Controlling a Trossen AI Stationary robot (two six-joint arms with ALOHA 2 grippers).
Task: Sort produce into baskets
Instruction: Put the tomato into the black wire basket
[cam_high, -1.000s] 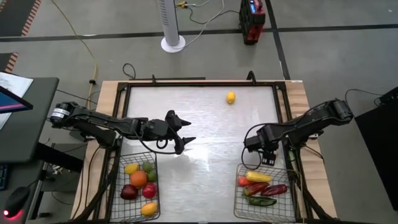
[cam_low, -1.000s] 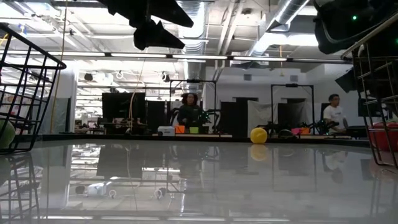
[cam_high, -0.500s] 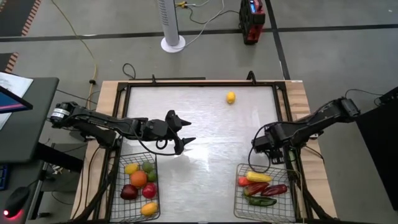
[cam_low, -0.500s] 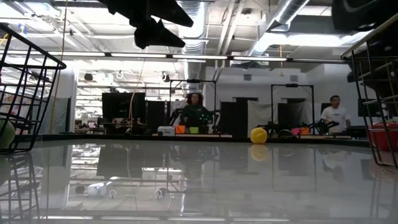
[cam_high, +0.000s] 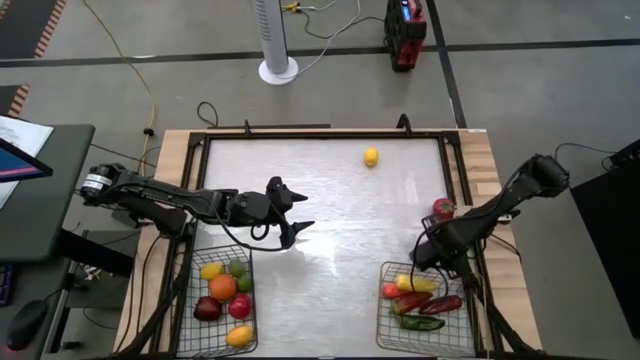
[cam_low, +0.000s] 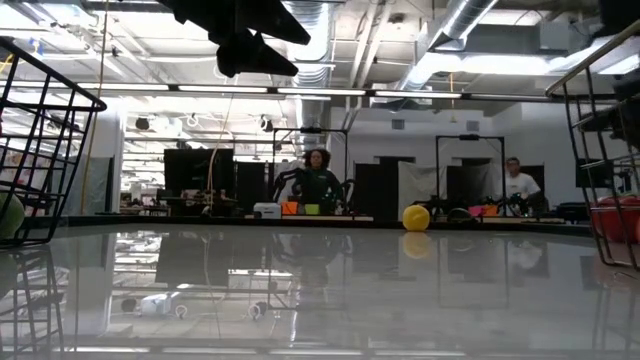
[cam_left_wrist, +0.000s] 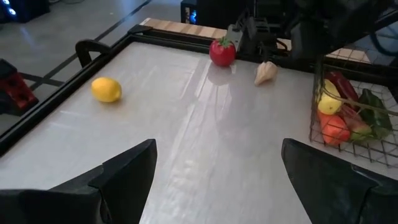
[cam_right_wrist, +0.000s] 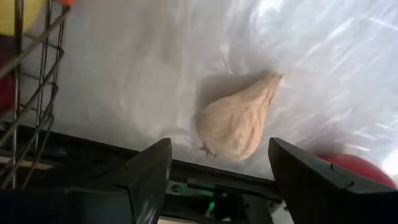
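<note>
Right tool (cam_right_wrist: 211, 171) turned almost in place by right basket (cam_high: 384, 312), open, empty, now straddling garlic bulb (cam_right_wrist: 236, 121) just ahead; red piece (cam_high: 443, 208) beside it. Left tool (cam_high: 297, 228) parked open, lemon (cam_high: 371, 156) far ahead. Garlic grab likely next.

From above, the right arm (cam_high: 480, 215) covers the garlic (cam_right_wrist: 239, 118). The red tomato (cam_right_wrist: 354, 168) is cut by the right wrist picture's edge; the people (cam_low: 318, 180) beyond the tabletop are plain to see in the low picture.
</note>
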